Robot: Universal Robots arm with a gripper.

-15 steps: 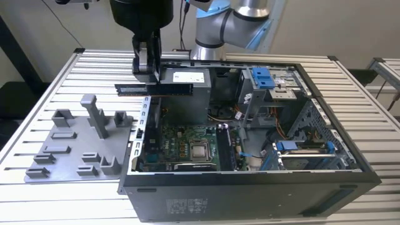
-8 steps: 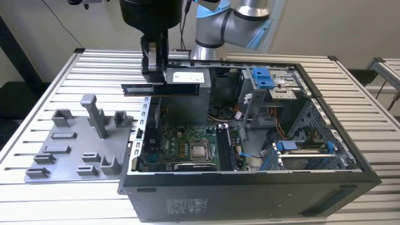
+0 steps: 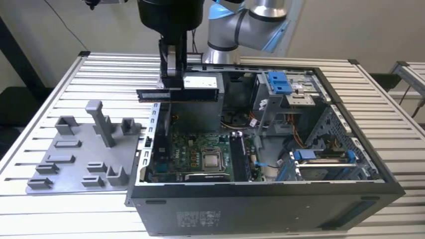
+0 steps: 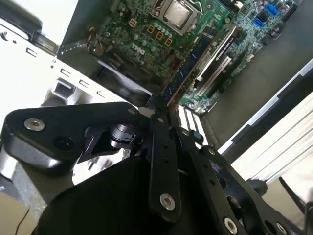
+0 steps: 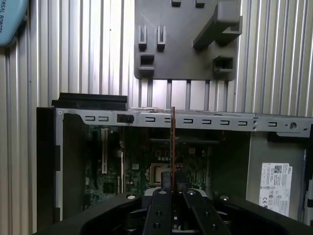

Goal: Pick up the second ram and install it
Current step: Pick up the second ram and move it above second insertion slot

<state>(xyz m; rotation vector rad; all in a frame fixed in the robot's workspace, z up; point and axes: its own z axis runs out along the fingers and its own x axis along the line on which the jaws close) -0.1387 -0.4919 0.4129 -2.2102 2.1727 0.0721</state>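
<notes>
The second ram (image 3: 178, 94) is a long dark stick with a pale label. It hangs level in the air over the back left part of the open computer case (image 3: 265, 209). My gripper (image 3: 172, 83) comes down from above and is shut on the stick's top edge. In the first wrist view the ram (image 5: 173, 142) shows edge-on as a thin line running out from the gripper (image 5: 173, 180), above the motherboard (image 5: 161, 166). In the second wrist view the stick (image 4: 188, 68) reaches from the gripper (image 4: 160, 105) toward the white memory slots (image 4: 215, 68).
The grey plastic tray (image 3: 86, 149) with upright posts lies on the slatted table at the exterior view's left of the case. Inside the case are the motherboard (image 3: 199, 154), the processor socket (image 3: 212, 160), a drive cage with blue clips (image 3: 282, 82) and cables.
</notes>
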